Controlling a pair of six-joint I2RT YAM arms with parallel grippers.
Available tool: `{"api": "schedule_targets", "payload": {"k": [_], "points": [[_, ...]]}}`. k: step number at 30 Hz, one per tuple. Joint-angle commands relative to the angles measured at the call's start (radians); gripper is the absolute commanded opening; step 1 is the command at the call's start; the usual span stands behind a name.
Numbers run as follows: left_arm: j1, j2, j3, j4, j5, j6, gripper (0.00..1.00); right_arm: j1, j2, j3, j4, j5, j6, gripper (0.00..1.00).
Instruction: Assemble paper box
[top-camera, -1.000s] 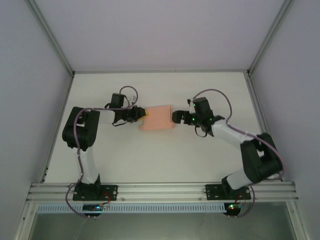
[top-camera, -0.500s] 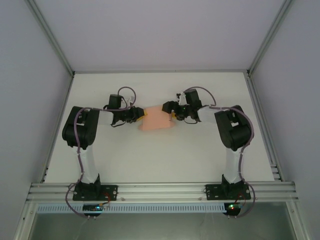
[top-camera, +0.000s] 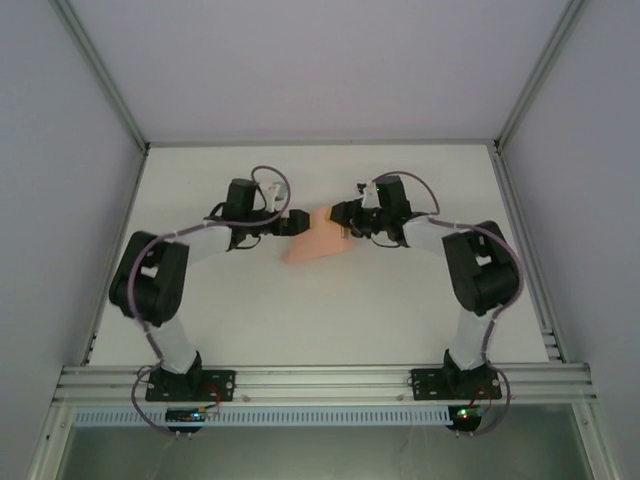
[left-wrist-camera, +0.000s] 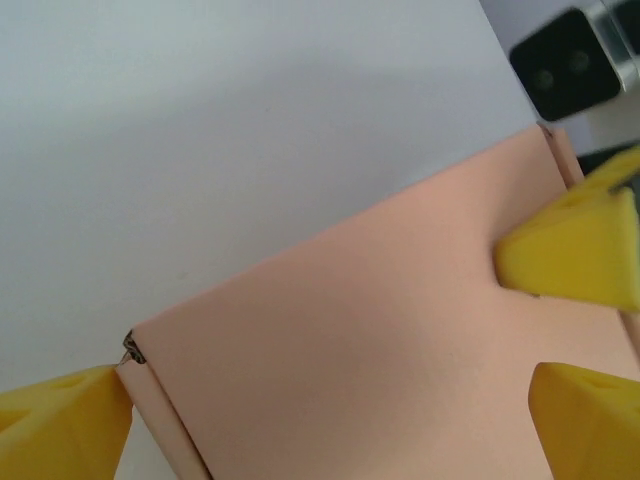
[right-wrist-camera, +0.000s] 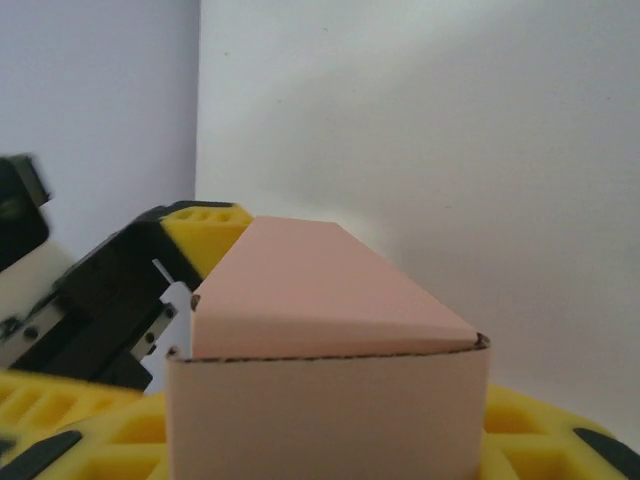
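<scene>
The paper box is salmon-pink card folded into a low box. It sits tilted at mid-table between both grippers. My left gripper is at its left edge. In the left wrist view the box's face lies between the widely spread yellow fingers, and the left fingertip touches a box corner. My right gripper is at the box's right edge. In the right wrist view its yellow fingers press against both ends of the box's near wall. The box's closed top slopes away beyond that wall.
The white table is bounded by an aluminium frame rail at the near edge and by grey walls on the other sides. Both arms reach inward and nearly meet at the box. The other gripper's finger sits at the box's far corner.
My right arm swung in from the right and closed in on the box's right edge. My left arm's elbow shifted and its gripper rose slightly. The box has tilted and turned.
</scene>
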Motion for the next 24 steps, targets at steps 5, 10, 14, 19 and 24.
{"api": "schedule_targets", "payload": {"k": [5, 10, 14, 19, 24], "points": [[-0.307, -0.254, -0.058, -0.009, -0.386, 0.751, 1.00, -0.096, -0.231, 0.036, -0.470, 0.117, -0.100, 0.42], [-0.442, -0.259, -0.089, 0.049, -0.535, 0.968, 1.00, -0.157, -0.366, 0.057, -0.669, 0.152, -0.099, 0.44], [-0.506, -0.180, -0.061, 0.099, -0.660, 1.033, 1.00, -0.194, -0.438, 0.056, -0.731, 0.143, -0.024, 0.44], [-0.523, -0.098, -0.066, 0.242, -0.699, 1.069, 1.00, -0.236, -0.467, 0.033, -0.735, 0.116, 0.069, 0.44], [-0.527, -0.036, -0.067, 0.386, -0.755, 1.084, 1.00, -0.251, -0.456, -0.004, -0.651, 0.027, 0.189, 0.44]]}}
